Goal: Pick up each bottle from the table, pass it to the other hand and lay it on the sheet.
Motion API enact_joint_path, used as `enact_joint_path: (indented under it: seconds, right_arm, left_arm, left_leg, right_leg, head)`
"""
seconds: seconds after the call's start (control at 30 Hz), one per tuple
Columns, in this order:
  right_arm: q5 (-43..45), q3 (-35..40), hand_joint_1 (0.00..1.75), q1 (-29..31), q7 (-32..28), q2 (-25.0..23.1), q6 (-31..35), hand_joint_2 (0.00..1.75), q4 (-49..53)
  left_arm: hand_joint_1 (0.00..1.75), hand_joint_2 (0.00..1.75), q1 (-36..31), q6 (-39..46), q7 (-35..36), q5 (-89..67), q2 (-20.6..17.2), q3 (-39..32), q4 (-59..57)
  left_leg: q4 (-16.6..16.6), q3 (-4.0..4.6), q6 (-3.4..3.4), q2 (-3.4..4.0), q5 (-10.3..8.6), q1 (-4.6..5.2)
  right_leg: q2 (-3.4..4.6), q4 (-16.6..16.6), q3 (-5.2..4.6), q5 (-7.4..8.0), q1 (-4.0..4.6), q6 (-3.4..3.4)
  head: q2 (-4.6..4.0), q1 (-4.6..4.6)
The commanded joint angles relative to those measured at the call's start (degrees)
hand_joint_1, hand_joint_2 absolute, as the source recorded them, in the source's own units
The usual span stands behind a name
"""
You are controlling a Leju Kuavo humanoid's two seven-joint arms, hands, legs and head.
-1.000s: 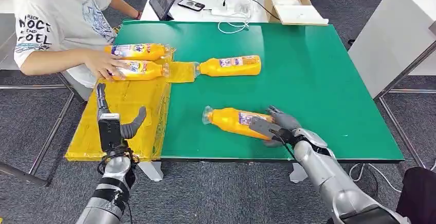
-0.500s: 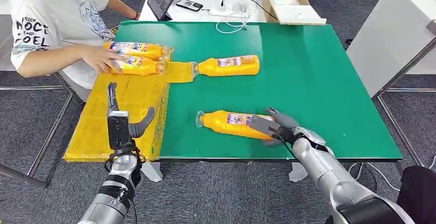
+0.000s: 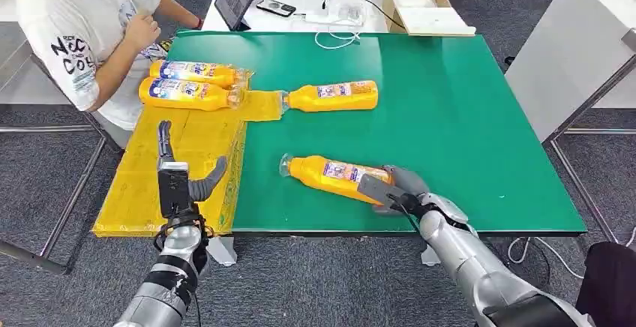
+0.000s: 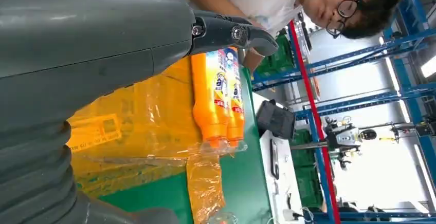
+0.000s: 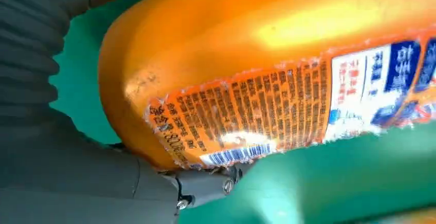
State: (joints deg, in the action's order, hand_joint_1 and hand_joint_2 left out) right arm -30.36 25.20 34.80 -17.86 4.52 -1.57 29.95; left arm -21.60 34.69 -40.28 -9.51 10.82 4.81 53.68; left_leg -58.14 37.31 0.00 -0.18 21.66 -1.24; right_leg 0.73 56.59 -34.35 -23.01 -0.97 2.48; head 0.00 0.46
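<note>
Person (image 3: 82, 34): we see someone in a white printed T-shirt seated at the far left corner of the desk, arm bent up toward the chest.
Sheet (image 3: 180, 169): a yellow plastic sheet covers the left end of the desk and hangs over its near edge.
Bottles on the sheet: two orange bottles lie side by side at the far end of the sheet, one nearer us (image 3: 191, 93) and one behind it (image 3: 196, 72), caps pointing right.
Left robot hand (image 3: 180, 181): we see it raised over the near part of the sheet, fingers spread and holding nothing.
Desk (image 3: 465, 117): green top.
Third bottle (image 3: 330, 96): lies on the green surface, its cap end touching a corner of the sheet.
Fourth bottle (image 3: 334, 177): lies tilted near the front edge of the desk, cap to the left; we can read its label and barcode up close in the right wrist view.
Right robot hand (image 3: 394, 190): we see it wrapped around the base end of the fourth bottle.
Cardboard box (image 3: 424, 4): open, on the white desk beyond, with something pale inside that we cannot make out.
</note>
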Motion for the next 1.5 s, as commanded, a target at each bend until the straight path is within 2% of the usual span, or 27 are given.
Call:
enact_joint_path:
  seconds: [0.03, 0.2, 0.77, 0.87, 0.97, 1.13, 1.27, 1.5]
  right_arm:
    - [1.35, -1.16, 1.75, -5.06, -2.34, -2.01, 2.77, 1.75, 2.73]
    - [1.79, -1.78, 1.71, -6.04, -2.38, -2.2, 2.9, 1.75, 2.66]
    - [3.1, -3.73, 1.75, -7.43, -3.47, -3.12, 4.53, 1.75, 3.63]
    - [4.68, -8.86, 1.75, -11.18, -5.46, -5.36, 11.5, 1.75, 10.99]
    - [5.79, -14.03, 1.75, -17.01, -5.49, -8.22, 17.29, 1.75, 24.66]
    - [7.97, -19.2, 1.75, -22.91, -8.19, -11.47, 25.87, 1.75, 39.28]
    - [9.25, -20.75, 1.75, -24.68, -11.41, -13.03, 30.12, 1.75, 44.83]
    - [11.12, -21.8, 1.75, -25.32, -14.4, -14.42, 34.05, 1.75, 46.93]
  left_arm:
    - [0.0, 1.75, -2.02, -0.8, 0.28, 0.49, 0.06, 0.97, -4.19]
    - [0.0, 1.75, -2.48, -1.4, 0.28, 0.74, 0.53, 0.7, -5.49]
    - [0.0, 1.75, -2.42, -1.61, 0.28, 1.08, 0.7, 0.23, -5.9]
    - [0.0, 1.75, -1.57, -1.59, 0.28, 1.72, 0.81, -1.21, -4.95]
    - [0.0, 1.75, -0.46, -1.99, 0.28, 2.43, 1.03, -3.72, -4.57]
    - [0.0, 1.75, -0.46, -3.42, 0.28, 4.49, 1.62, -7.77, -6.21]
    - [0.0, 1.75, -1.48, -4.76, 0.28, 6.11, 2.15, -9.86, -8.43]
    - [0.0, 1.75, -2.09, -6.15, 0.28, 7.61, 2.74, -11.31, -9.78]
  left_leg:
    - [0.04, -0.07, 0.04, -0.06, 0.04, -0.01]
    - [0.04, 0.05, 0.05, -0.1, 0.04, 0.01]
    - [0.02, 0.12, 0.04, -0.07, 0.03, 0.01]
    - [0.03, 0.1, 0.02, -0.05, 0.04, -0.01]
    - [0.05, 0.05, 0.03, 0.01, 0.1, 0.02]
    - [0.0, 0.39, 0.02, -0.02, 0.11, 0.04]
    - [-0.03, 0.48, 0.05, -0.09, 0.14, 0.04]
    - [-0.01, 0.61, 0.04, -0.13, 0.09, 0.05]
  right_leg:
    - [-0.12, -0.06, 0.12, -0.06, 0.03, -0.08]
    - [-0.15, -0.05, 0.0, -0.08, 0.02, -0.09]
    - [-0.12, -0.02, -0.09, -0.06, 0.01, -0.07]
    - [-0.1, -0.04, -0.08, -0.06, 0.03, -0.08]
    - [-0.06, -0.02, -0.05, -0.12, 0.02, -0.16]
    - [-0.03, 0.07, -0.35, -0.12, 0.0, -0.1]
    - [-0.13, 0.09, -0.39, -0.22, -0.01, -0.11]
    - [-0.17, 0.07, -0.5, -0.18, -0.03, -0.1]
  head:
    - [0.0, 0.0]
    - [0.0, 0.0]
    - [0.0, 0.02]
    - [0.0, 0.0]
    - [0.0, 0.0]
    - [0.0, 0.0]
    - [0.0, 0.0]
    - [0.0, 0.0]
